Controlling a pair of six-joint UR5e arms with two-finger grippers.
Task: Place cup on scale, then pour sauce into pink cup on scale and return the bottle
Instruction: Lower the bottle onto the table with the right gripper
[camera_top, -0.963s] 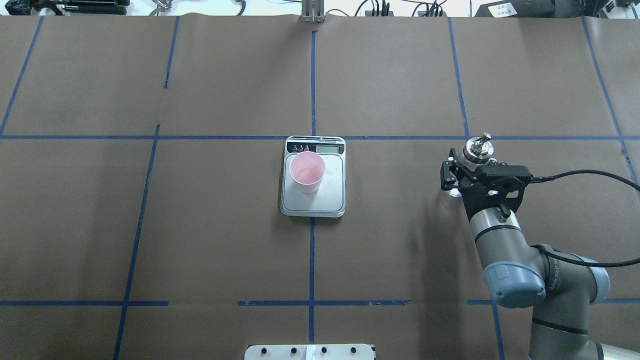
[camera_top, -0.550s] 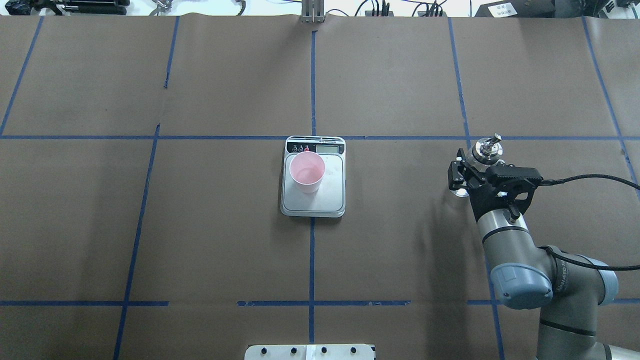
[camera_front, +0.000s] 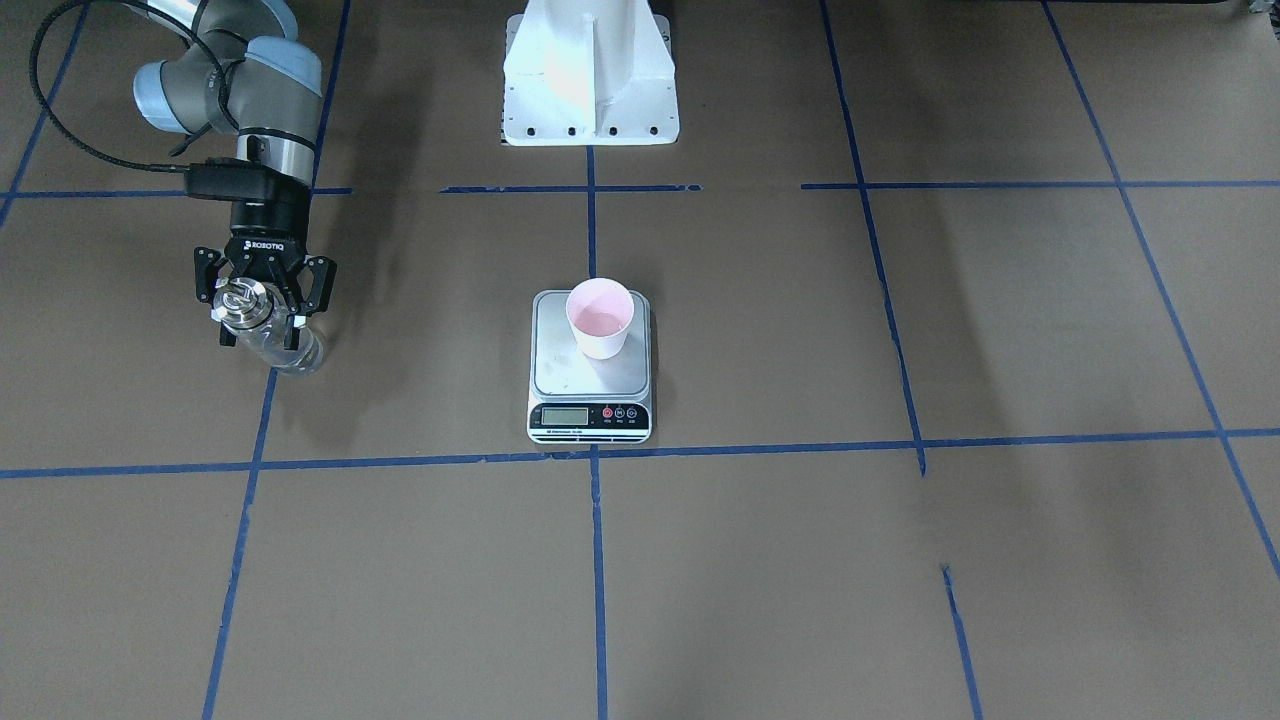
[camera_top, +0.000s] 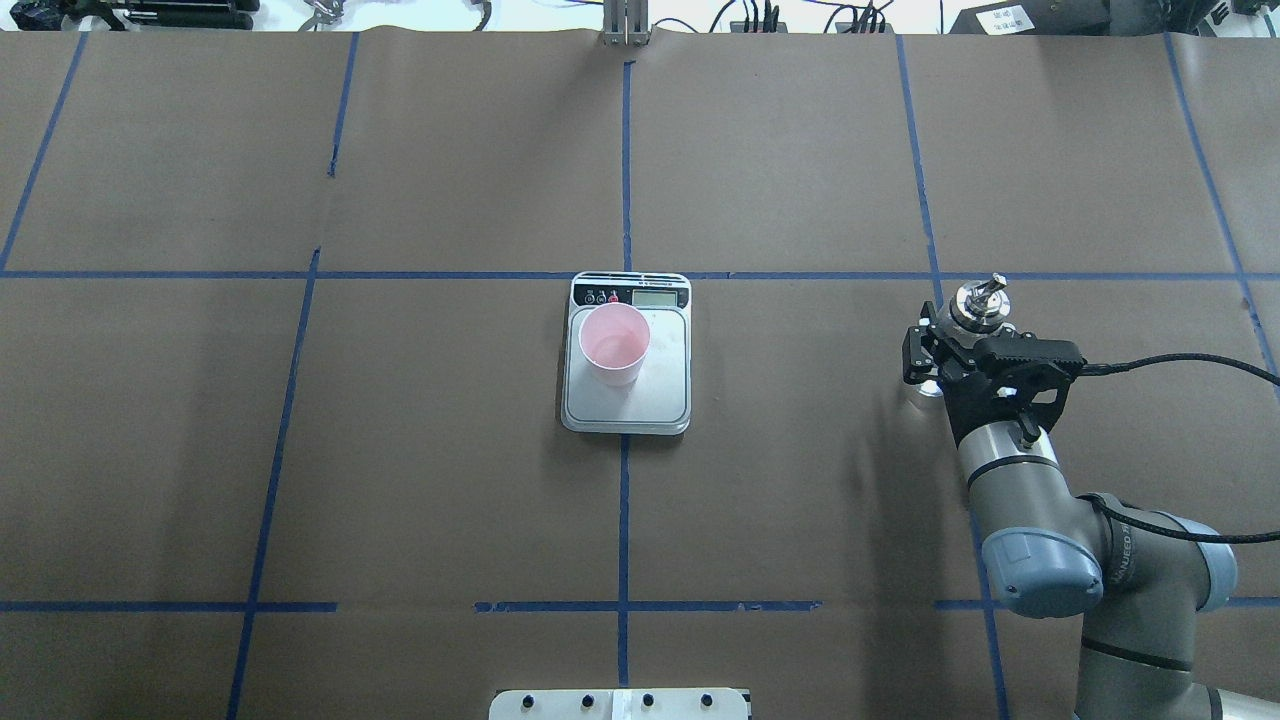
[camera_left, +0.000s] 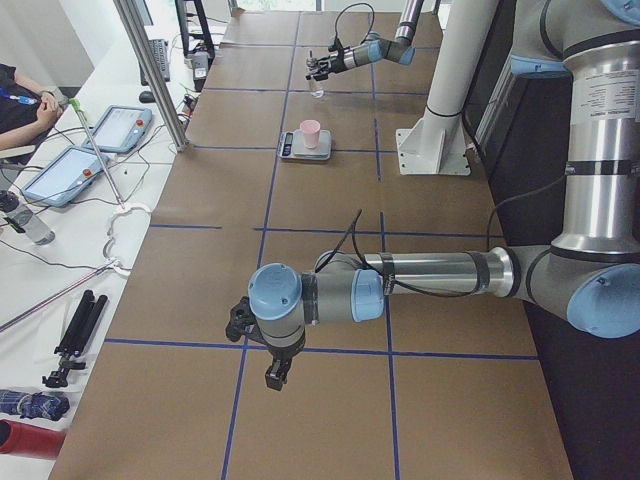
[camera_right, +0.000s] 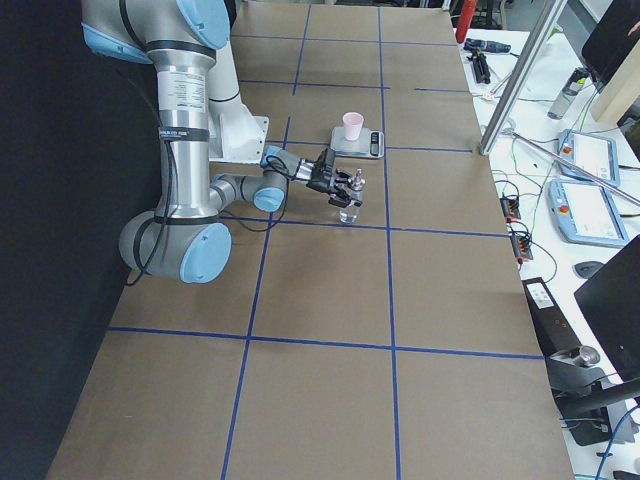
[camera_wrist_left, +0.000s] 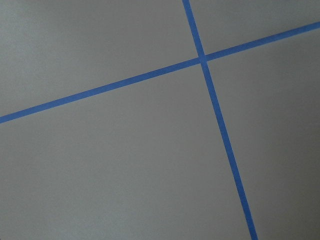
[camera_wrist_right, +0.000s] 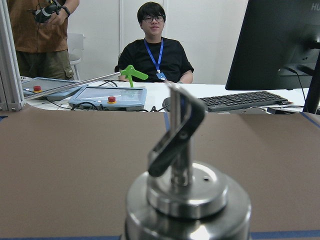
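Fingers (camera_front: 320, 283) seemingly clasp bottle (camera_front: 285, 348) | brown taped table (camera_front: 800, 550) | seated person (camera_wrist_right: 160, 55) beyond

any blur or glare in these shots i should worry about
Right wrist view: the bottle cap fills the foreground, soft and out of focus, while the room behind is sharper. Front-facing view: the white pedestal is blown out by glare, and soft-edged shadows streak the table. Left wrist view: even light, showing only table and blue tape.
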